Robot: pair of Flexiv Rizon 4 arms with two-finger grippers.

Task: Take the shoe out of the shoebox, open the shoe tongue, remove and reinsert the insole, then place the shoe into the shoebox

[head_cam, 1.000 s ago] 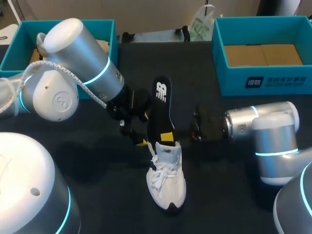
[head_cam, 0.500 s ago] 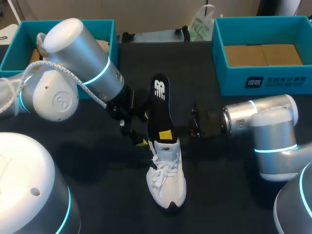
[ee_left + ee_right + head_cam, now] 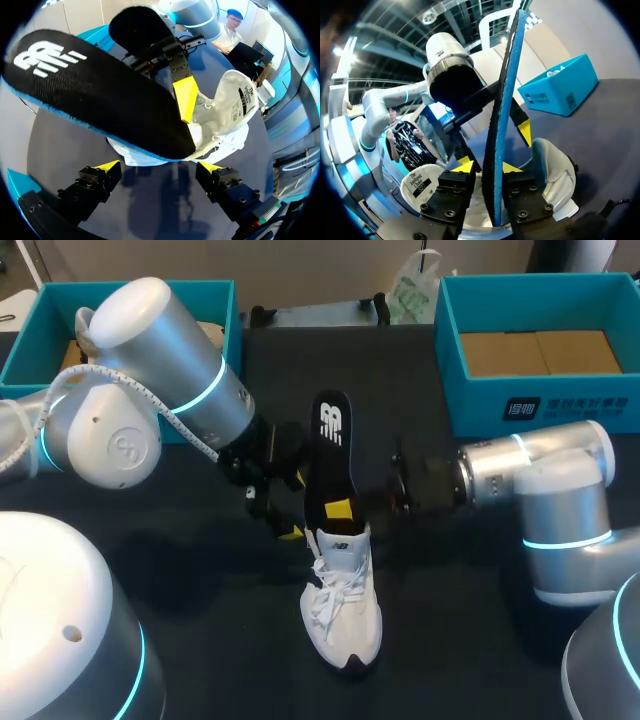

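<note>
Head view with both wrist views. A white shoe [image 3: 342,610] stands upright on the dark table [image 3: 200,640] near the middle, toe toward the near edge and heel toward the far side, its laces loose.

A black insole [image 3: 328,455] with a blue edge rises from the shoe's opening and leans toward the far side. Its lower end meets the collar of the shoe. Whether it reaches down inside is not clear from any view.

The right gripper [image 3: 342,510] comes in from the right and is clamped on the insole. In the right wrist view the insole [image 3: 502,115] stands edge-on between the two fingers of the right gripper [image 3: 487,167], both pressed to its faces, with the shoe [image 3: 550,170] just ahead.

The left gripper [image 3: 295,506] sits just left of the insole with its fingers spread and holding nothing. In the left wrist view the left gripper [image 3: 159,167] has the insole [image 3: 100,95] and shoe [image 3: 230,110] ahead of it.

A teal shoebox [image 3: 540,405] lined with cardboard lies at the far right, and a second teal box [image 3: 25,345] at the far left, both well apart from the shoe.
</note>
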